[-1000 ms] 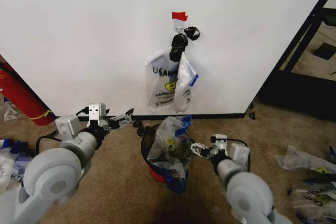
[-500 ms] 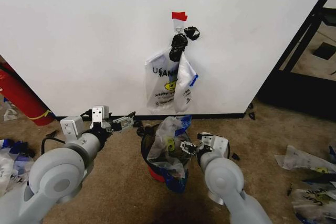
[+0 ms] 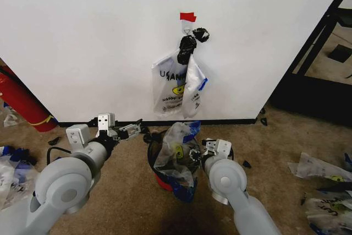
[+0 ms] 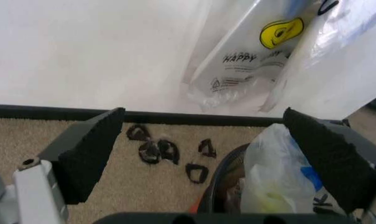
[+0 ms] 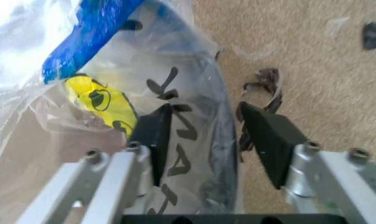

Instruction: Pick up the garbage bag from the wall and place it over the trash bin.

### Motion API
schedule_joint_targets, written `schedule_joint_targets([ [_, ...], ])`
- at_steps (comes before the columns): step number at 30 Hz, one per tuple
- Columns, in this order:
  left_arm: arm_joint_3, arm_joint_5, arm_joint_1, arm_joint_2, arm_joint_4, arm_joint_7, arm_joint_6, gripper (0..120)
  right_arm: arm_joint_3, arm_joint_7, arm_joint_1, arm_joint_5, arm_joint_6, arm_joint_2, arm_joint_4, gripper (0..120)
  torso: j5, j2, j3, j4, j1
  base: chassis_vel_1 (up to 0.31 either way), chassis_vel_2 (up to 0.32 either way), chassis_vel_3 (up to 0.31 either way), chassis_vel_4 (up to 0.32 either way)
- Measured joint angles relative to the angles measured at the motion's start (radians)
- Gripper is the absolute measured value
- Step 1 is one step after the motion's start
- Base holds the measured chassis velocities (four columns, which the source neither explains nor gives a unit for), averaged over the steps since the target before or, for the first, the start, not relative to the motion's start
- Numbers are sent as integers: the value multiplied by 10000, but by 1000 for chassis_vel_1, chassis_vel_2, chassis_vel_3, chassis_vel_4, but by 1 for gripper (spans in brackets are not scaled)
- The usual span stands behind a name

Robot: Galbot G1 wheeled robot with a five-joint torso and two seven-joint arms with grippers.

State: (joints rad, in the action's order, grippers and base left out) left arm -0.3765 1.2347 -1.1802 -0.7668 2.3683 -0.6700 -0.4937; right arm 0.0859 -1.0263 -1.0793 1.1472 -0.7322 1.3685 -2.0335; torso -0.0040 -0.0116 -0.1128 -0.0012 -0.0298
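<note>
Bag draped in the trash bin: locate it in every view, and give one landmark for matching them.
Head view: the draped bag is low centre, over the trash bin, between the left end effector and the right end effector.
Left wrist view: whitish, on the bin, against one open finger.
Right wrist view: close up, with its film between the open fingers.
Shared landmark: the bin's dark rim under the bag.

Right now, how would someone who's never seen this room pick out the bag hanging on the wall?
Find the white wall and its small red tape strip. Just below it the garbage bag hangs from a black knotted clump. Unlike the bag draped in the trash bin, it hangs flat above the baseboard.
</note>
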Motion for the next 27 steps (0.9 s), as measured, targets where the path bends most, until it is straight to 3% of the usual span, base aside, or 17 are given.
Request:
schedule_joint_targets([
  [12, 45, -17, 12, -73, -20, -237, 205, 100, -8, -19, -42, 64, 10, 180, 186, 1, 1, 0, 0, 0, 0, 0, 0, 0, 0],
  [22, 78, 246, 83, -14, 55, -301, 164, 100, 115, 217, -348, 43, 84, 164, 8, 1, 0, 0, 1, 1, 0, 0, 0, 0, 0],
  [27, 91, 432, 316, 195, 92, -329, 106, 100, 526, 1015, -790, 147, 664, 14, -519, 1, 2, 0, 0, 0, 0, 0, 0, 0, 0],
])
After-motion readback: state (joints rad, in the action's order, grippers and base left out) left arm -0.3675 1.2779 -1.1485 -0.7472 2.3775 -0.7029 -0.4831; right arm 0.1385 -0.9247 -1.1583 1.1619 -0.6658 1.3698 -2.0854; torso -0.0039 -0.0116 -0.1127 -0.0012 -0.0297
